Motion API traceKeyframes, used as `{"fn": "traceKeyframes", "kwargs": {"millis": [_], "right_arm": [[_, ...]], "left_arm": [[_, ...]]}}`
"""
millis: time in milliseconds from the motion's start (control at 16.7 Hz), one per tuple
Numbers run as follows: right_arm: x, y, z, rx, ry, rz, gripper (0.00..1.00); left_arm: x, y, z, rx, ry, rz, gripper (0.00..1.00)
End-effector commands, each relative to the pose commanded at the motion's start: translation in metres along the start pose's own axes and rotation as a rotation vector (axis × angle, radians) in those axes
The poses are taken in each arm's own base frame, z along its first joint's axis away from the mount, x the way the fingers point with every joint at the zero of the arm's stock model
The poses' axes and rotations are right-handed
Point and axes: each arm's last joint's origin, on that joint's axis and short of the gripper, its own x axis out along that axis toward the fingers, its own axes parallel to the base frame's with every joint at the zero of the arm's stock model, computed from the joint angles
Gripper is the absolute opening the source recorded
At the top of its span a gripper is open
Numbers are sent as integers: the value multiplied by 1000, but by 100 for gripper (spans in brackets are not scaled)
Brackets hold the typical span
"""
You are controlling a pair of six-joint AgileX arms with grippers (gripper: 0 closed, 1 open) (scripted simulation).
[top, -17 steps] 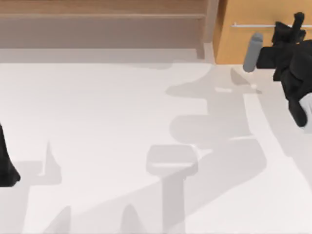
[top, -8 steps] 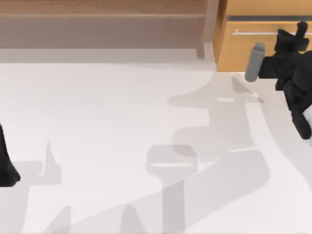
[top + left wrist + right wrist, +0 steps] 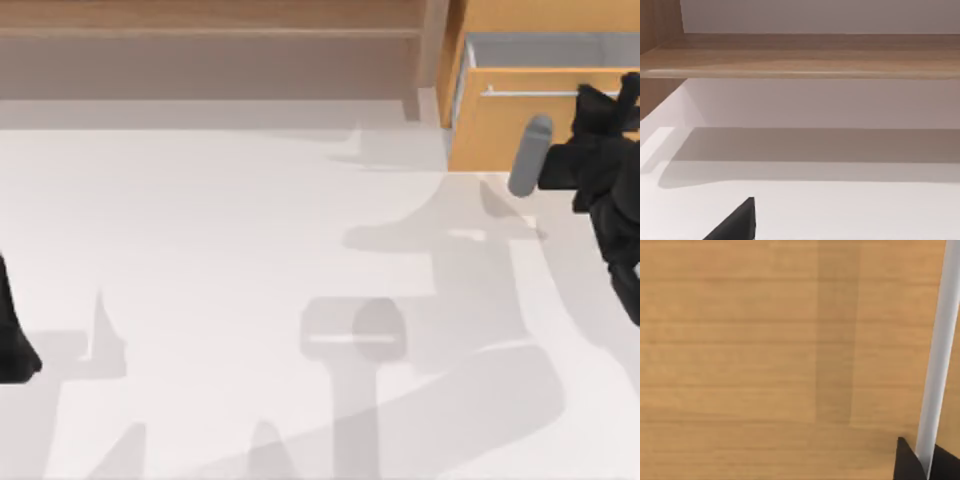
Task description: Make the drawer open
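The drawer (image 3: 510,125) sits at the table's back right, its orange-tan front pulled out so that the white inner walls (image 3: 540,50) show behind it. My right gripper (image 3: 622,92) is at the thin silver bar handle (image 3: 530,92), near its right end. In the right wrist view the handle (image 3: 939,340) runs across the wooden drawer front (image 3: 765,350), and my right gripper (image 3: 926,465) is shut on it, a black fingertip (image 3: 905,462) on each side of the bar. My left arm (image 3: 12,340) is parked at the table's left edge.
A duller brown shelf unit (image 3: 210,45) without a handle fills the back left, seen close as a shelf unit (image 3: 800,55) in the left wrist view. The white table (image 3: 220,240) lies open in front. A grey cylinder (image 3: 530,155) sticks out from my right arm.
The drawer has slid out toward the table's front with my right gripper on its handle. Its white inside has come into view. The left arm has not moved.
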Motion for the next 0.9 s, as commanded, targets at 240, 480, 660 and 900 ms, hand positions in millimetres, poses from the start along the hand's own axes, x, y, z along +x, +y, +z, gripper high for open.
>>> {"fn": "traceKeyframes", "kwargs": {"millis": [240,480,660,900], "right_arm": [[-8,1,1,-2,-3,3,0],[-42,4,0,-3,-1,13,0],[-61,2,0,-1,0,5,0],[-61,2,0,-1,0,4,0]], "left_arm": [[0,0,0,0,0,0,100],[0,0,0,0,0,0,100],[0,0,0,0,0,0,100],[0,0,0,0,0,0,100]]}}
